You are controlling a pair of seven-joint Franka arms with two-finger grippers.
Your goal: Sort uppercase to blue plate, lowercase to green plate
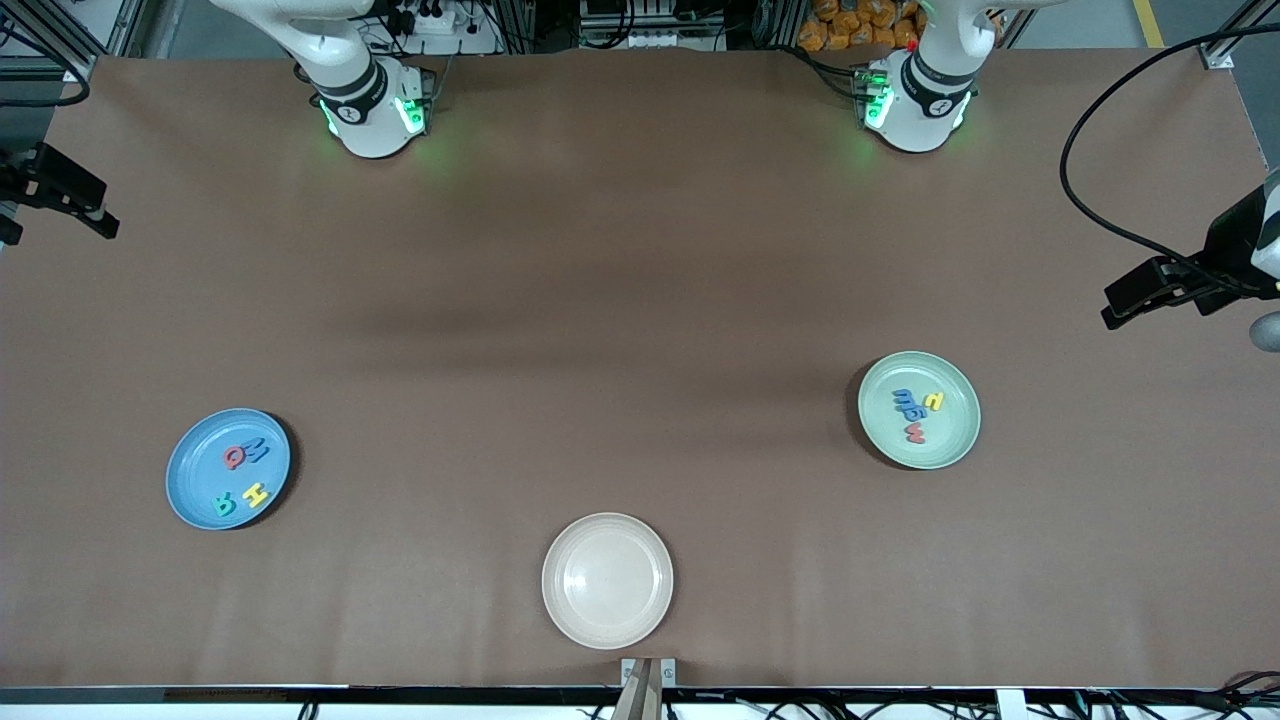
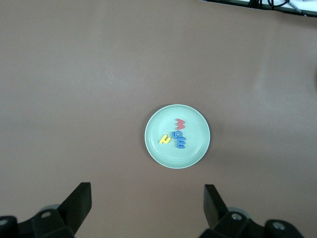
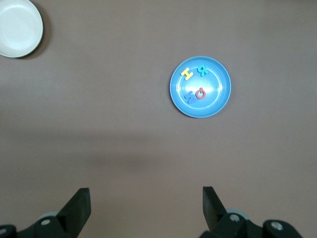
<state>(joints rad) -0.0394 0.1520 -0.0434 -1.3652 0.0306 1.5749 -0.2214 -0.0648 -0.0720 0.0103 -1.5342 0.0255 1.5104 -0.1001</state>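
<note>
Nearest the front camera, a cream-white plate is sitting bare near the table's front edge, between the two coloured plates and closer to the camera than either.

Toward the right arm's end, the blue plate is holding all four capitals. Its red Q and blue capital are lying side by side, just apart, on the part farther from the camera; the teal-green R and yellow H are lying side by side on the nearer part.

Toward the left arm's end, the green plate is carrying the four lowercase letters in a tight cluster. A blue m and blue g are touching or nearly so, the red w is lying just nearer the camera, and the small yellow hooked letter is resting beside them.

Both plates are sitting on the brown table, well apart from each other.

High over the table, the left gripper is hanging with its fingers spread wide and released, looking down on the green plate. Likewise the right gripper is hanging open and grasping nothing, looking down on the blue plate, with the cream-white plate at the edge of its view.
</note>
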